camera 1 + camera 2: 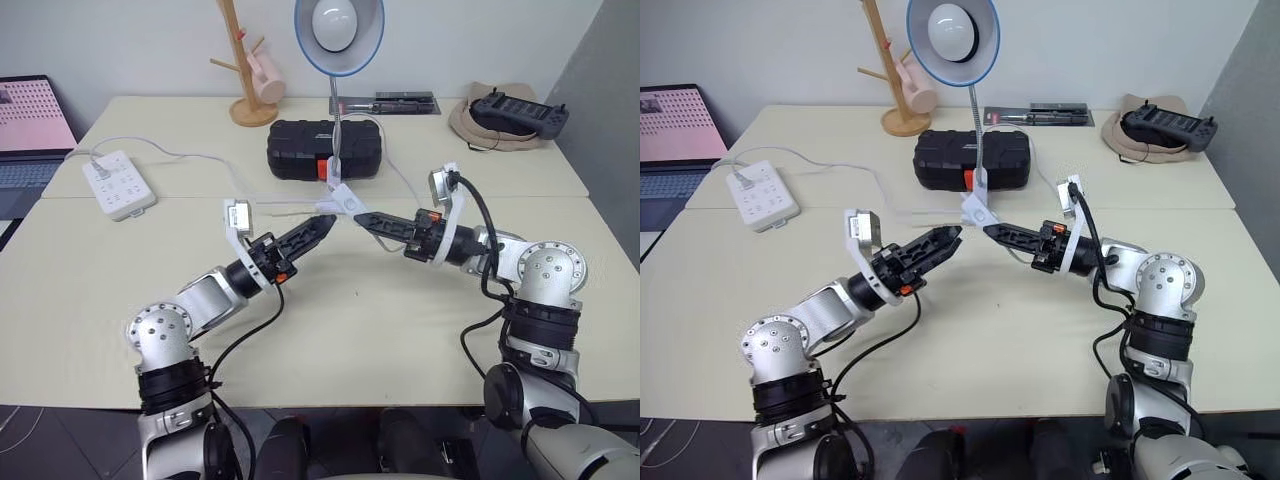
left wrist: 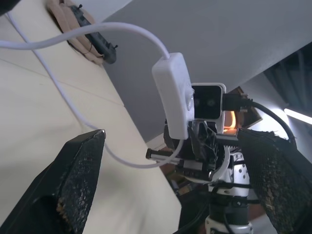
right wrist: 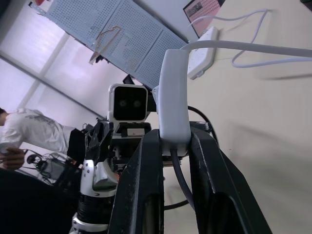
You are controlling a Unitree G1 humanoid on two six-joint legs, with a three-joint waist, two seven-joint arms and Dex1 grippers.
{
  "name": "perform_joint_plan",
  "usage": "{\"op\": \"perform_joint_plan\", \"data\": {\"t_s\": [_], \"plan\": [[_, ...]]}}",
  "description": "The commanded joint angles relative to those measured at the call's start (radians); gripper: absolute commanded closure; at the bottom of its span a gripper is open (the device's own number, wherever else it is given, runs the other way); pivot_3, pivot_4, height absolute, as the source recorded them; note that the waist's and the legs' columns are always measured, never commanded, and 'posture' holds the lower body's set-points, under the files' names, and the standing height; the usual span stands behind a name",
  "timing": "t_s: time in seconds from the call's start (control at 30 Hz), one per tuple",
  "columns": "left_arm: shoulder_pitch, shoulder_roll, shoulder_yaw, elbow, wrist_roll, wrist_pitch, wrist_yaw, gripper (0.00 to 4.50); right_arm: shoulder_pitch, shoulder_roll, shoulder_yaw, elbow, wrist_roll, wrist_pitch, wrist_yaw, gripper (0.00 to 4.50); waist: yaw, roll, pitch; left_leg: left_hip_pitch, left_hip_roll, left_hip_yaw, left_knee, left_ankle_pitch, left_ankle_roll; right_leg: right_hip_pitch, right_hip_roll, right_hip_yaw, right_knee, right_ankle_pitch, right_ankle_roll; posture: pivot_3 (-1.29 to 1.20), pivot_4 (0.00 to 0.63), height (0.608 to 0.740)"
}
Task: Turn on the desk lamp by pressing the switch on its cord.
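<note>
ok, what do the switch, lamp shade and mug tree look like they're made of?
Switch: likely plastic, smooth matte white moulded body with rounded edges. Lamp shade: light-blue outside, glossy white inside; painted metal or plastic, can't tell which. Mug tree: wood, light tan pegs and round base.

My two arms are made of silver-grey metal, with round joint housings that carry a ring of small screws. Each forearm is mostly silver-grey, and black cables run in loops along it. My left gripper (image 1: pixel 322 226) and my right gripper (image 1: pixel 368 219) have black, tapered fingers with a rough surface. A white bracket with a small camera sits on each wrist, beside small orange marks.
</note>
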Motion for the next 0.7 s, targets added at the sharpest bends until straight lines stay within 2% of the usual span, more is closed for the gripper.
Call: {"op": "perform_joint_plan", "data": {"t_s": [0.03,0.33,0.43,0.7], "plan": [[-0.036,-0.018,-0.01,-0.008,-0.062,-0.036,0.039,0.0,-0.012,0.003,-0.026,-0.049,0.077,0.031,-0.029,4.14,0.0,0.0,0.0,0.0,0.0,0.001,0.0,0.0,0.0,0.0,0.0,0.0,0.0,0.0,0.0,0.0,0.15,0.74],[-0.046,-0.059,-0.072,-0.01,-0.102,-0.075,0.091,0.0,0.005,0.009,-0.018,-0.066,0.143,0.04,-0.087,4.14,0.0,0.0,0.0,0.0,0.0,0.002,0.0,0.0,-0.001,0.0,0.0,0.001,-0.002,0.0,0.0,0.0,0.15,0.74],[-0.044,-0.06,-0.078,-0.005,-0.107,-0.095,0.102,0.41,0.01,0.008,-0.014,-0.069,0.162,0.037,-0.103,4.14,0.0,0.0,0.0,0.0,0.0,0.003,0.0,0.0,-0.001,0.0,0.0,0.001,-0.001,0.0,0.0,0.0,0.15,0.74],[-0.042,-0.038,-0.084,-0.002,-0.14,-0.124,0.113,2.01,0.025,-0.008,-0.002,-0.065,0.195,0.023,-0.124,4.14,0.0,0.0,0.0,0.0,0.0,0.004,0.0,0.0,-0.001,0.0,0.0,0.001,-0.002,0.0,0.0,0.0,0.15,0.74]]}}
